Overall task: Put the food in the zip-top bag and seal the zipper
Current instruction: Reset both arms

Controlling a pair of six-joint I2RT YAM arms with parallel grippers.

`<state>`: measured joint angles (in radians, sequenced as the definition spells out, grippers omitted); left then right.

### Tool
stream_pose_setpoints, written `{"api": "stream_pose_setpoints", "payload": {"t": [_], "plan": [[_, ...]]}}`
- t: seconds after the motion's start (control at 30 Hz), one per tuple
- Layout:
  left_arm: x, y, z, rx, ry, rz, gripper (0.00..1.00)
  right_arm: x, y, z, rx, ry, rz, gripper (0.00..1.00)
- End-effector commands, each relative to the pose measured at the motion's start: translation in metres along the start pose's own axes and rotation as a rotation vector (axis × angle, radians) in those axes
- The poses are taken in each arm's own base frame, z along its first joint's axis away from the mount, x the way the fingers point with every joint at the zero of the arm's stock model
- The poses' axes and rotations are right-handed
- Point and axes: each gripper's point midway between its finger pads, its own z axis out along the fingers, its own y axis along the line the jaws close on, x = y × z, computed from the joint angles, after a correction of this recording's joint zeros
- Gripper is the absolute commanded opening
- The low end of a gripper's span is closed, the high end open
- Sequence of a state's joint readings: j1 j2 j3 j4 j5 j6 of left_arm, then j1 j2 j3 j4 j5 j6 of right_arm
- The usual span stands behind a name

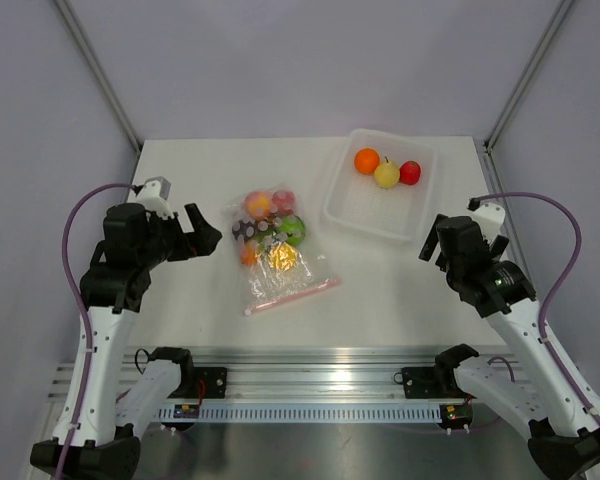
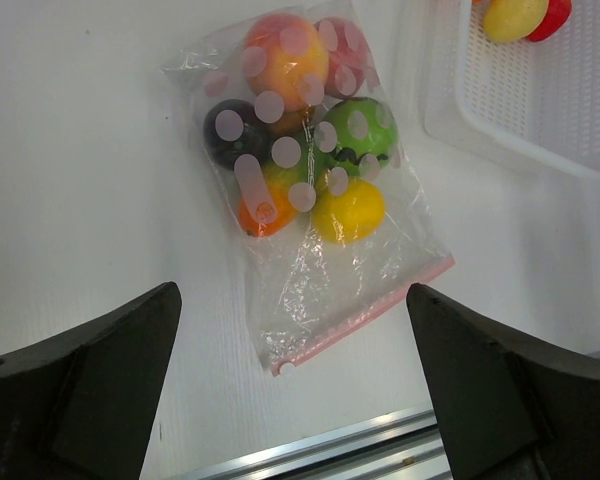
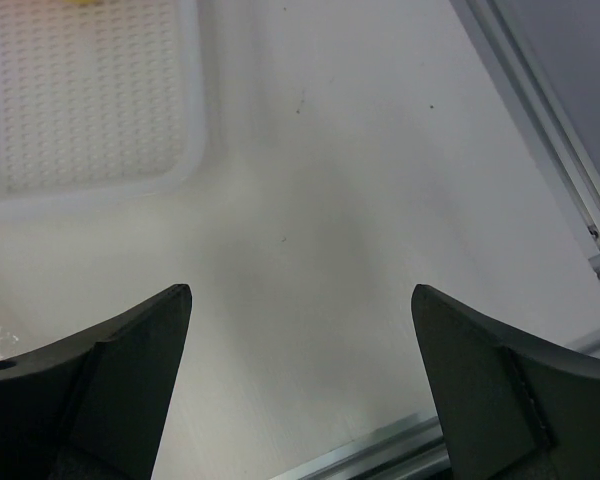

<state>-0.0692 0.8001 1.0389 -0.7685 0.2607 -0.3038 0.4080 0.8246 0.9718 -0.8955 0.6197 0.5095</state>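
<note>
Lying on the table [image 1: 180, 300], the zip-top bag [image 1: 275, 283] holds toy fruits [image 1: 292, 230].

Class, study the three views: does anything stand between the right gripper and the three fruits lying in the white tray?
Nothing visible does. Between the open right gripper and the orange fruit, yellow fruit and red fruit lie only bare table and the tray's low wall, probably cleared by reaching from above.

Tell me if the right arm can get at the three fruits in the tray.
Probably yes: the right gripper hangs open beside the tray, and nothing lies between it and the three fruits at the tray's far end.
</note>
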Motion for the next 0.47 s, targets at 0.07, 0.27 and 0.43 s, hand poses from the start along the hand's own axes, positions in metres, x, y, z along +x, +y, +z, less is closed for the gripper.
{"api": "stream_pose_setpoints", "payload": {"t": [0.07,0.27,0.43], "plan": [[-0.013,0.005,0.002,-0.032,-0.054,0.017,0.99,-0.004,-0.019,-0.002,0.109,-0.034,0.059,0.99],[-0.017,0.003,0.004,-0.021,-0.059,0.021,0.99,-0.008,-0.011,0.001,0.087,-0.047,0.094,1.0],[-0.017,0.002,0.006,-0.013,-0.057,0.023,0.99,-0.007,-0.012,0.005,0.116,-0.048,0.118,1.0]]}}
